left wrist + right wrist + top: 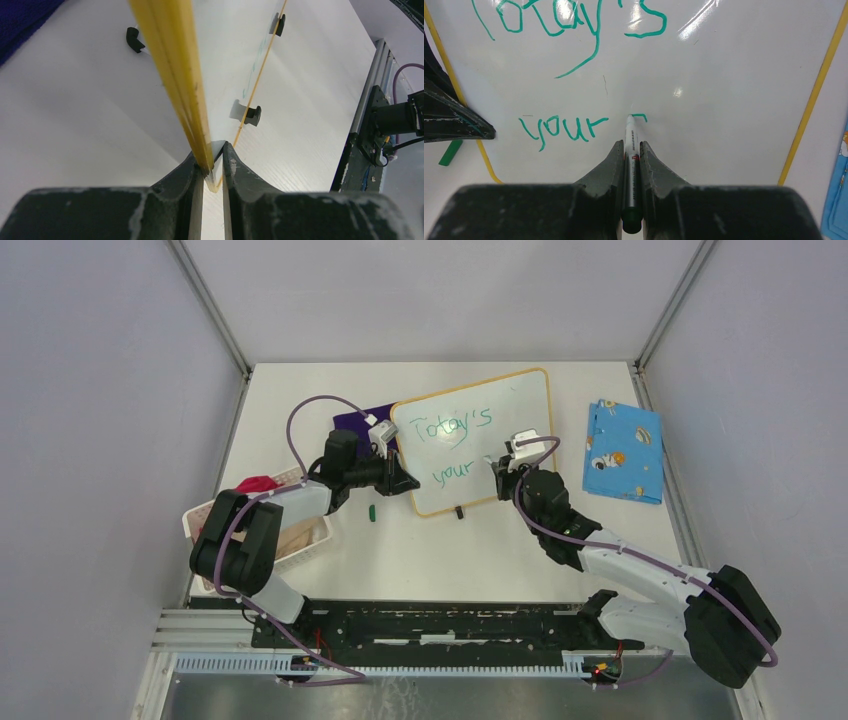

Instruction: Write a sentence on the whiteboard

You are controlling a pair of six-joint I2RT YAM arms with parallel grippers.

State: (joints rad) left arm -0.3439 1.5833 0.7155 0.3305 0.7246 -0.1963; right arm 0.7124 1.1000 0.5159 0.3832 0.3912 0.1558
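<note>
Step in hand is mid-sentence writing, with the third word just begun. The whiteboard [520, 405] is set at the far middle of the table [450, 560], skewed, with its right corner nearest the far edge. The sentence [564, 129] is partly done in green: "Today's" is written on the upper line and "your" on the lower, and "day" is not yet written. A green marker [630, 132] is pinched between the narrowly closed jaws of the right gripper [629, 150]. Its tip is touching the board just right of "your", where only a short green stroke is seen. The orange frame on the board's left side, close to its near corner, is clamped by the left gripper [214, 155], whose jaws are nearly closed on the thin edge, so the board is judged to be steadied for writing. A green cap [371, 511] is left on the table just off the board's near-left corner. A blue patterned cloth [623, 450] is laid toward the right edge, apart from the board, and a purple cloth [355, 422] is partly hidden behind the left arm. A white basket [300, 540] is seen at the left edge. For the next move, the "d" is to be formed with tip contact kept and the stroke kept on the "your" line. The left clamp should be held firm, since board slip would smear the letters. Enough bare board is left to the right for the word.
</note>
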